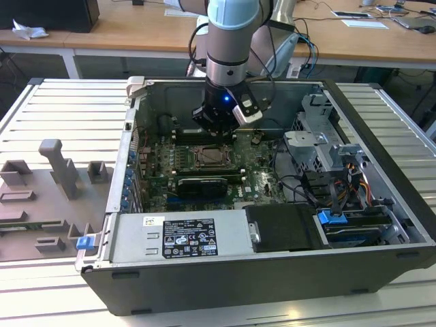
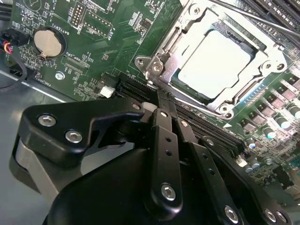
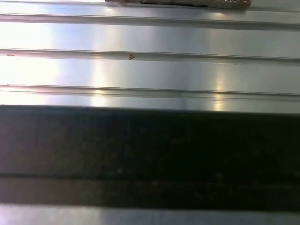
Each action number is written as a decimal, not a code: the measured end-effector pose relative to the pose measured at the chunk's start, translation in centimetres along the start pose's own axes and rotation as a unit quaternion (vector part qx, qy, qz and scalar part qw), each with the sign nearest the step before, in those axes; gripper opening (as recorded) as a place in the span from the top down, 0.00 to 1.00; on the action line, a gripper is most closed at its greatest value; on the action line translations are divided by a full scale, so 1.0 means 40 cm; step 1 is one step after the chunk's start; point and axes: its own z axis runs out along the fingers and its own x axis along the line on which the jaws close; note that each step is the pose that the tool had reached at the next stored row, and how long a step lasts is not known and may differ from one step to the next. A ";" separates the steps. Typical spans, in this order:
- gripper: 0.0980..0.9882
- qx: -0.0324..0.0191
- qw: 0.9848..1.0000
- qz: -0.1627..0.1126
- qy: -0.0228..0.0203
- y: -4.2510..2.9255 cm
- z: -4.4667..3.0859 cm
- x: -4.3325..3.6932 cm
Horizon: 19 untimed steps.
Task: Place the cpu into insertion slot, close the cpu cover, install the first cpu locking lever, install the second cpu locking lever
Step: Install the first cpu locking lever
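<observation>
In the second wrist view, your claw (image 2: pixel 161 101) covers part of the memory slots beside the cpu cover (image 2: pixel 165 55), and its fingertips hide against the board. In the exterior view, the arm's gripper hangs just beyond the socket.

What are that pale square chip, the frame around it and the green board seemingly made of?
The cpu looks like matte, pale silver-grey metal: flat, softly reflective. The cpu cover appears to be bright bare metal, probably steel, judging by its sharp glints and thin stamped edges. The green board looks like lacquered circuit laminate, glossy green with fine printed traces.
</observation>
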 end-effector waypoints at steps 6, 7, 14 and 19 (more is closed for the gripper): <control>0.99 0.002 1.000 0.000 0.000 0.000 0.003 0.000; 0.99 0.002 1.000 0.000 0.000 0.000 0.003 0.000; 0.99 0.004 1.000 0.000 0.000 0.000 0.002 0.000; 0.99 0.006 1.000 0.000 0.000 0.000 0.005 0.000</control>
